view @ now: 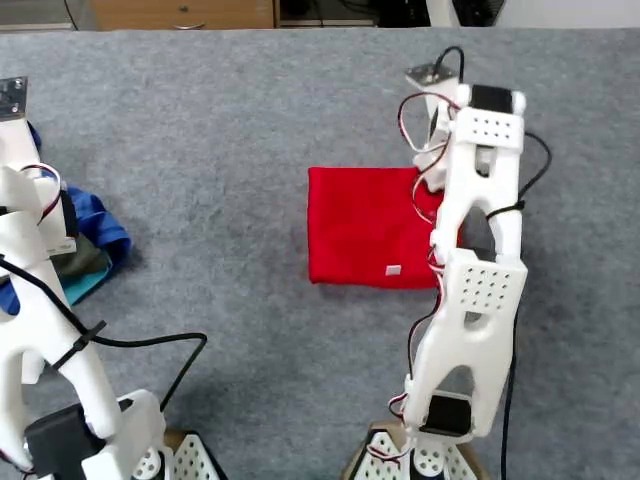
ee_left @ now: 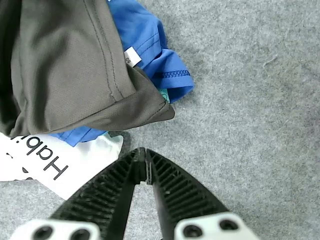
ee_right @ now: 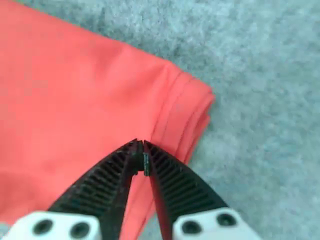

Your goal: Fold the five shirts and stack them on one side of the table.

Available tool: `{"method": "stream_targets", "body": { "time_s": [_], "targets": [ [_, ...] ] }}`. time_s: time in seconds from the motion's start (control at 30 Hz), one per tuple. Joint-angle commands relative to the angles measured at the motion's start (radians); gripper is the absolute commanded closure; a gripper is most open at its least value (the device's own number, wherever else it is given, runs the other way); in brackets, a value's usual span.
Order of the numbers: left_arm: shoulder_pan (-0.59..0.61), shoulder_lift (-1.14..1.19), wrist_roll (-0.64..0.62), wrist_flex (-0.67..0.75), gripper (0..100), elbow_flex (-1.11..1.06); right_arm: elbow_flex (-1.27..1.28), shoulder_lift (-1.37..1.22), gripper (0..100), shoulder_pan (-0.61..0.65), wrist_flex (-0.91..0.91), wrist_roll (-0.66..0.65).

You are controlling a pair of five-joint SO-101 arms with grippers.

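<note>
A folded red shirt (view: 365, 225) lies flat near the middle of the table. My right arm (view: 480, 200) stands over its right edge. In the right wrist view my right gripper (ee_right: 141, 152) is shut, its tips just above the red shirt (ee_right: 65, 100) near a folded corner, with nothing visibly pinched. At the table's left edge a loose pile (view: 95, 235) holds a dark grey shirt (ee_left: 65, 70), a blue shirt (ee_left: 150, 40) and a white printed shirt (ee_left: 60, 165). My left gripper (ee_left: 145, 162) is shut and empty, close beside the pile's edge.
Grey carpet (view: 230, 110) covers the whole table, bare between the pile and the red shirt. A teal piece of cloth (view: 80, 285) sticks out under the pile. Both arm bases (view: 420, 455) stand at the near edge, with black cables (view: 150, 342) trailing from the left arm.
</note>
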State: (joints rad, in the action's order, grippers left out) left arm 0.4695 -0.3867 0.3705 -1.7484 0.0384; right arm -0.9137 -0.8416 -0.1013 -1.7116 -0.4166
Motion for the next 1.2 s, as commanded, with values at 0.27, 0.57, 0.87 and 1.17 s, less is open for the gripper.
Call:
{"method": "stream_targets", "body": {
  "time_s": [0.27,0.57,0.87,1.17],
  "targets": [
    [0.008,-0.028,0.006,-0.009,98,0.003,0.143,0.225,98.9,0.024,-0.074,0.068],
    [0.006,-0.028,0.006,-0.009,98,0.003,0.205,0.237,69.8,0.019,-0.032,0.201],
    [0.009,-0.03,0.006,-0.009,98,0.003,0.197,0.099,69.4,0.019,0.043,0.21],
    [0.006,-0.022,0.006,-0.009,98,0.003,0.186,-0.042,69.5,0.038,0.038,0.21]
  ]
}}
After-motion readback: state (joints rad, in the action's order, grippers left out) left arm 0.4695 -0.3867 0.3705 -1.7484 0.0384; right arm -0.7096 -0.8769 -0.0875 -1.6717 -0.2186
